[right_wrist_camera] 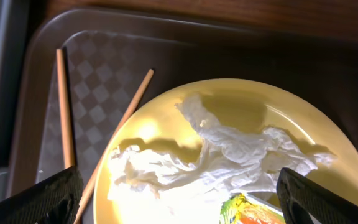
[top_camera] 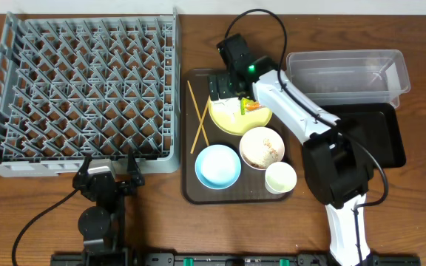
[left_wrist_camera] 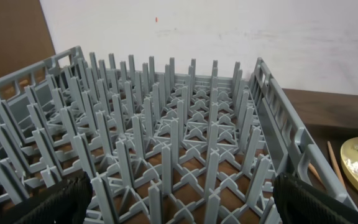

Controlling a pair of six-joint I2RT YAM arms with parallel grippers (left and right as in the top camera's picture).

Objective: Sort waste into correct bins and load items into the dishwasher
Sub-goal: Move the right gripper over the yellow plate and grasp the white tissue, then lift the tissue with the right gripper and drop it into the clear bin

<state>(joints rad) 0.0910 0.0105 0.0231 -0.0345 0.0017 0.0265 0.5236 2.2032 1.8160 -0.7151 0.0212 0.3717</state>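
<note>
White crumpled tissue [right_wrist_camera: 229,152] and snack wrapper [right_wrist_camera: 248,213] lie on the yellow plate [right_wrist_camera: 291,118], above which we hold our right pincer [right_wrist_camera: 182,199] wide open and empty, our left pincer [left_wrist_camera: 188,199] equally open and empty at the grey rack [left_wrist_camera: 166,124].

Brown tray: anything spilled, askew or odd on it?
Nothing spilled. The chopsticks lie splayed, not parallel; a crumpled tissue and snack wrapper sit on the yellow plate.
</note>
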